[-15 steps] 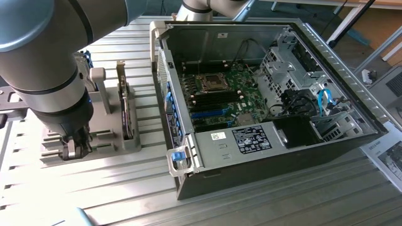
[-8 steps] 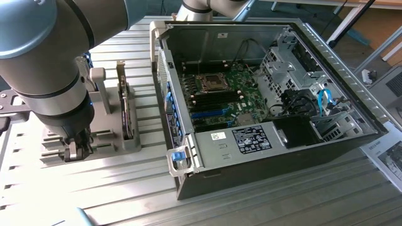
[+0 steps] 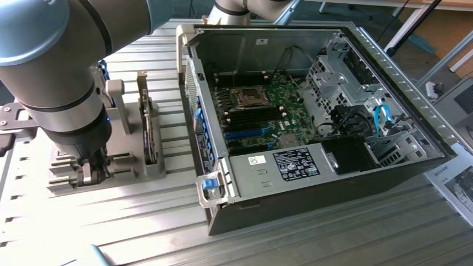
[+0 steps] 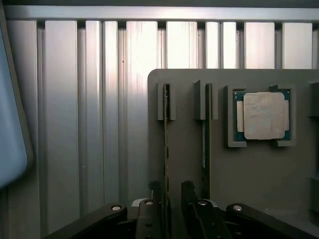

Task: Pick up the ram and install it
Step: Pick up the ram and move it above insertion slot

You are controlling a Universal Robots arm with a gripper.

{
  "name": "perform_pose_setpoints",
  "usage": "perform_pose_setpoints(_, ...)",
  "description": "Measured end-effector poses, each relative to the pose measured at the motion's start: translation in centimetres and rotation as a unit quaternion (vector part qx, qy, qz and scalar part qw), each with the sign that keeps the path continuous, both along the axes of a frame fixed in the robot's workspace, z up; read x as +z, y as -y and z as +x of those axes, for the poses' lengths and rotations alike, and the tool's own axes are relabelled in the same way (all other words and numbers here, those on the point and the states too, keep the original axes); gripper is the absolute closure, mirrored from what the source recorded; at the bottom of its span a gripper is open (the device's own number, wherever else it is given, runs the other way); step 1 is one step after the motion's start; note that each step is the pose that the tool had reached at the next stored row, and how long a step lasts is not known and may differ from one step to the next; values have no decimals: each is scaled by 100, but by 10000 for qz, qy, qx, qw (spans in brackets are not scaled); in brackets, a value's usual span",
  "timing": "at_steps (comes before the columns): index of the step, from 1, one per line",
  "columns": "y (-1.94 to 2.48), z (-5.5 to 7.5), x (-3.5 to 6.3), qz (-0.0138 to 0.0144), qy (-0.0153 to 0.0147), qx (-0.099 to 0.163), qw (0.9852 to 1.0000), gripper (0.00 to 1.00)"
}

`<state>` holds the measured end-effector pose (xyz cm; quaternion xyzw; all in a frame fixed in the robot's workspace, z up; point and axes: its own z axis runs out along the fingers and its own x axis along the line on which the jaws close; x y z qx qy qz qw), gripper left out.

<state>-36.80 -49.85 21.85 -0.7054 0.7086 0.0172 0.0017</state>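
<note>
Open computer case (image 3: 296, 206) on exterior view's right, motherboard (image 3: 258, 111) exposed. Beside it, grey holder tray (image 4: 259, 184) under arm (image 3: 52, 66). In tray slot: ram (image 4: 166, 144), standing on edge; second stick (image 4: 205, 144) in neighbouring slot, processor chip (image 4: 262, 115) beyond. Down low over ram: gripper (image 4: 169, 194), part open, holding nothing, one finger each side. Judged step: grasp. Keep centred on stick, squeeze flat faces squarely, steer clear of neighbour.
</note>
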Motion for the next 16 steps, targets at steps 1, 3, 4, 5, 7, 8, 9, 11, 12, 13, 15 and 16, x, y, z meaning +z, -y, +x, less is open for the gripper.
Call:
perform_pose_setpoints(1,-7,0,-9,-1,-1,0,10000,70)
perform_pose_setpoints(3,-8,0,-11,-1,-1,0,10000,70)
perform_pose_setpoints(4,-8,0,-11,-1,-1,0,10000,70)
perform_pose_setpoints(5,-9,-1,-14,0,0,0,10000,70)
perform_pose_setpoints(7,-5,-11,-19,0,0,0,10000,70)
perform_pose_setpoints(8,-2,-20,-20,-1,-1,0,10000,70)
perform_pose_setpoints(9,0,-25,-22,0,-1,0,10000,70)
perform_pose_setpoints(11,2,-30,-38,0,0,0,10000,70)
perform_pose_setpoints(12,3,-30,-53,0,-1,0,10000,70)
perform_pose_setpoints(13,4,-32,-70,-1,-1,-1,10000,70)
perform_pose_setpoints(15,4,-32,-72,-1,-2,0,10000,70)
perform_pose_setpoints(16,4,-31,-73,-1,-1,0,10000,70)
